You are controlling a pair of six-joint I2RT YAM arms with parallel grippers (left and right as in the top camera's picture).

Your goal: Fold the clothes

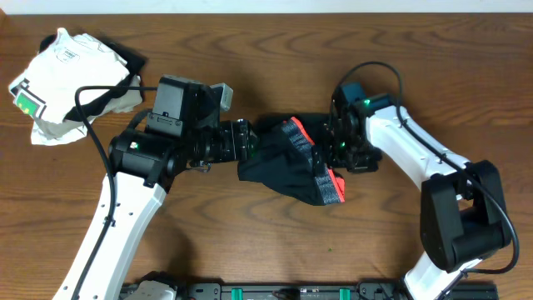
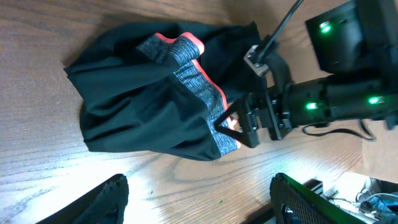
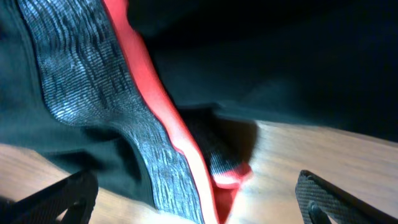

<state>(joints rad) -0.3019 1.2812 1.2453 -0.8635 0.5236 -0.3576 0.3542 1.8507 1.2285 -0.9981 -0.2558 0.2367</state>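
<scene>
Clothes (image 1: 283, 162): black shorts, bunched in a loose heap on the wooden table (image 1: 250, 242), lying between the two arms. The grey waistband (image 2: 199, 81) with its red-orange edge runs across the top of the heap and ends at the side facing the right arm.

Left gripper (image 2: 199, 183): jaws well apart, nothing between them. In the left wrist view both fingers (image 2: 102, 199) frame bare wood just beside the near edge of the clothes. No contact with the fabric is visible. From overhead this gripper sits at the edge of the clothes opposite the waistband end.

Right gripper (image 3: 199, 186): jaws spread wide, not closed on anything. It sits low at the waistband end of the clothes. In the right wrist view the grey band and its red edge run down between the two fingers (image 3: 56, 199), with black fabric filling the upper frame and a patch of table beside the band's tip. Whether a finger touches the band: cannot tell.

White garment with a green tag (image 1: 67, 83): crumpled, well apart from the clothes, beyond the left arm.
</scene>
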